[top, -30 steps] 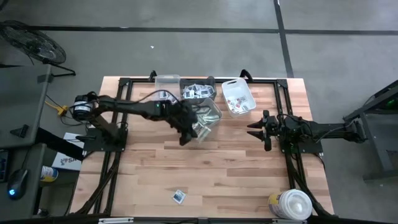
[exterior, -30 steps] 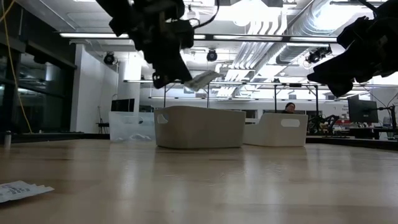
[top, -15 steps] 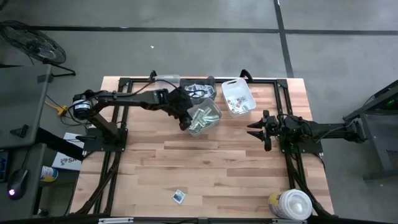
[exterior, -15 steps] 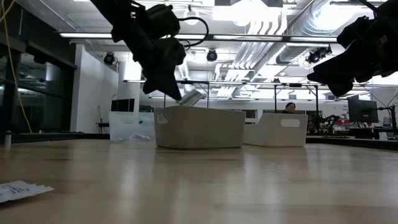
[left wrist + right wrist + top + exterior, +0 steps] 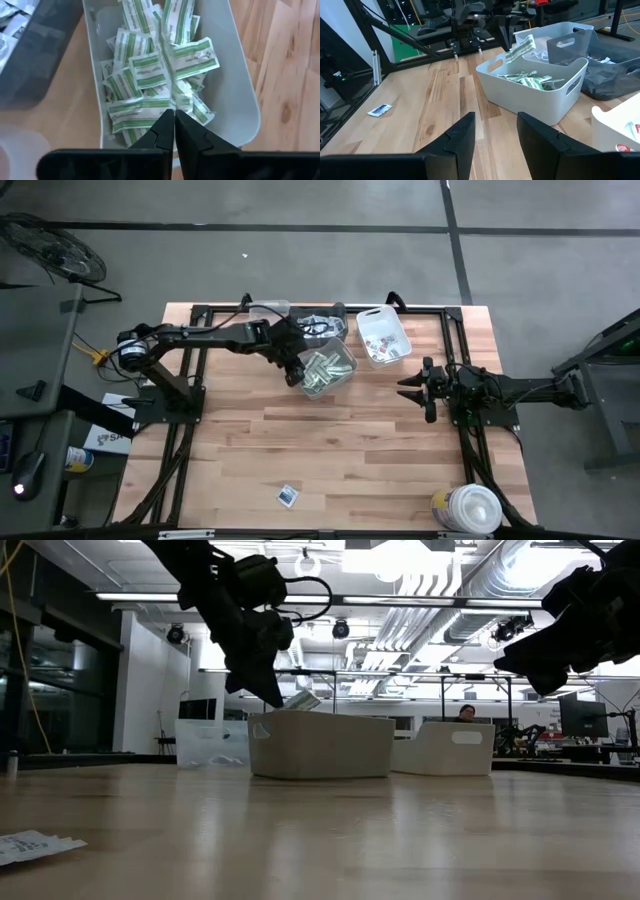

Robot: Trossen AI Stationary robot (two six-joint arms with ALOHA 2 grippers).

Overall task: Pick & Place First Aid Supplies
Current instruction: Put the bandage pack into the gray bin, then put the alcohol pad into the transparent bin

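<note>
My left gripper [image 5: 296, 371] reaches down over a white bin [image 5: 335, 370] full of green-and-white strip packets [image 5: 150, 70] and is shut on one such strip [image 5: 522, 48]. Behind it stand a dark bin [image 5: 318, 327] with white packets, a clear bin [image 5: 268, 309] and a second white bin [image 5: 383, 338]. One loose packet [image 5: 288, 496] lies flat on the table near its front edge. My right gripper [image 5: 412, 391] waits open at the table's right, touching nothing. My left gripper pinches one end of a green-and-white strip [image 5: 292, 703] between its two fingertips [image 5: 165, 125]. The fingers slant down from the table's left. The strip sticks out past the tips, tilted, just above the white bin's rim and clear of the pile inside.
A big round white tub [image 5: 470, 508] stands at the front right corner. Bare wood [image 5: 330, 440] spreads between the bins and the loose packet. The arms' black frames run along both sides of the table.
My left gripper has swung toward the table's far edge, from the white bin's near corner to over the bin, tipping further down. The strip it holds has sunk with it, from well above the bin to just over the rim.
</note>
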